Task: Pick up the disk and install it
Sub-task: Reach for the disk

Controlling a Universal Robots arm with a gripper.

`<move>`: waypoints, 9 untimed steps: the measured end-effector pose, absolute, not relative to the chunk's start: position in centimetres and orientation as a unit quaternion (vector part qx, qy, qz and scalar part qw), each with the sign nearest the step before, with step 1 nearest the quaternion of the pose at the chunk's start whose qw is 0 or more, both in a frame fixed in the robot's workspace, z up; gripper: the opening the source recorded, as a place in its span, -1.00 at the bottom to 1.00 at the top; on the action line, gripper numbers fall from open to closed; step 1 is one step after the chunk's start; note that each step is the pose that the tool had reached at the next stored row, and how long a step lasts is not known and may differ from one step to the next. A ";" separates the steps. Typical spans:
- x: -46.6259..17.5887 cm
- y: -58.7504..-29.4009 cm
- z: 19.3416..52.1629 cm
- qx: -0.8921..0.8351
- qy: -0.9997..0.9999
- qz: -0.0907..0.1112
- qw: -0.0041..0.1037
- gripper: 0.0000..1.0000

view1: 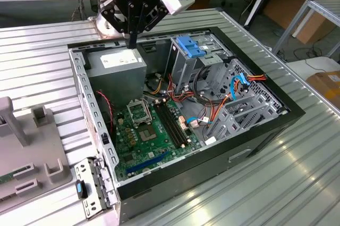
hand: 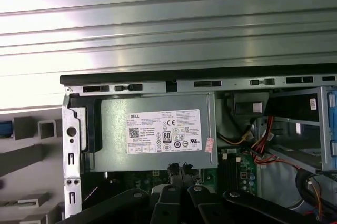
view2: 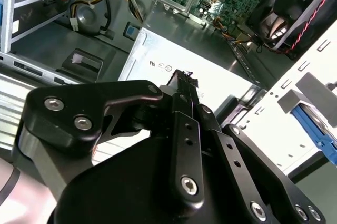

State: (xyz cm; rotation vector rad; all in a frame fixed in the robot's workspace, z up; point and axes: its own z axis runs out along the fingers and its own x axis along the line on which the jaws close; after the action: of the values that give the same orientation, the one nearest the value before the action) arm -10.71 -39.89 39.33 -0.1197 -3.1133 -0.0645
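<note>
Pincer (view1: 132,44): black, fingers pressed together, nothing held. Hangs at the far edge of the grey power box (view1: 119,69), tips pointing down. Cannot tell if touching. Same closed fingertips (view2: 181,76) over the box's white sticker in the second wrist view.

Now from the exterior view's left. On the ribbed metal table (view1: 297,183): a grey stand (view1: 26,151) with upright blocks. Beside that stand, outside the computer case (view1: 239,149), in the second wrist view: the bright blue edge of the disk (view2: 316,129), cut off by the picture's rim. Well apart from the pincer, not in the case. Near the stand, just by the case's corner: a small metal bracket (view1: 90,189) with a blue tab.

Next, inside the open case: the power box at the back, then the green board (view1: 143,135) lying flat below it. Further to the exterior view's right: a metal drive cage (view1: 186,72) standing up, a blue latch (view1: 191,48) on top. Last: a tangle of red, orange and blue wires (view1: 212,109) beside the cage.
</note>
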 end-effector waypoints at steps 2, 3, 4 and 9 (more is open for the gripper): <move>-10.8 -39.9 39.3 -0.038 -0.999 -0.021 0.013 -0.79; -10.9 -39.9 39.3 -0.038 -0.999 -0.021 0.013 -0.79; -11.0 -39.9 39.3 -0.038 -0.999 -0.021 0.013 -0.79; -11.9 -39.9 39.3 -0.038 -0.999 -0.021 0.013 -0.79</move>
State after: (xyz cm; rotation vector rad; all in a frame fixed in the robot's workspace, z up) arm -11.86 -39.89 39.33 -0.1196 -3.1133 -0.0645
